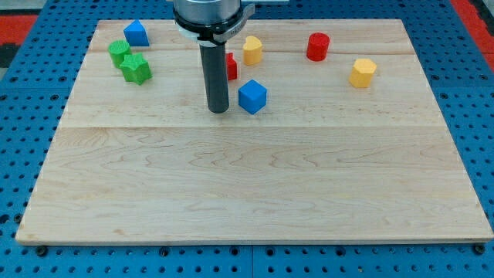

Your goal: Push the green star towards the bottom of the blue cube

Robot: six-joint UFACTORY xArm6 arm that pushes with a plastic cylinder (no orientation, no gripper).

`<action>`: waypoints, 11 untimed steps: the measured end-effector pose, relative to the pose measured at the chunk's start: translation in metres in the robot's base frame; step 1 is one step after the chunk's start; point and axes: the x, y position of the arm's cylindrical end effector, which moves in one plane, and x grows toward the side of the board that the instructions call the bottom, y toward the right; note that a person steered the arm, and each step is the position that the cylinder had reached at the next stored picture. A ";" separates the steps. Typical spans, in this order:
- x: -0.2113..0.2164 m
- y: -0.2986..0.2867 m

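On the wooden counter (255, 193), the rod stood upright with my tip (218, 110) resting just left of the blue cube (252, 96), a narrow gap between them. No gripper was fitted to the arm, so there were no jaws to be apart or together. Well away at the far left lay the green star (136, 69), touching a second green block (118, 52) just beyond it whose shape I could not make out. A blue block (136, 33) with a peaked top sat at the far left corner, close to the green pair. Behind the rod a red block (230, 66) was partly hidden. A yellow block (252, 49) stood beside it, a red cylinder (317, 46) further right, and another yellow block (362, 72) nearest the right edge.
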 end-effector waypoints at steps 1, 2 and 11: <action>0.013 -0.059; 0.004 -0.158; 0.048 0.022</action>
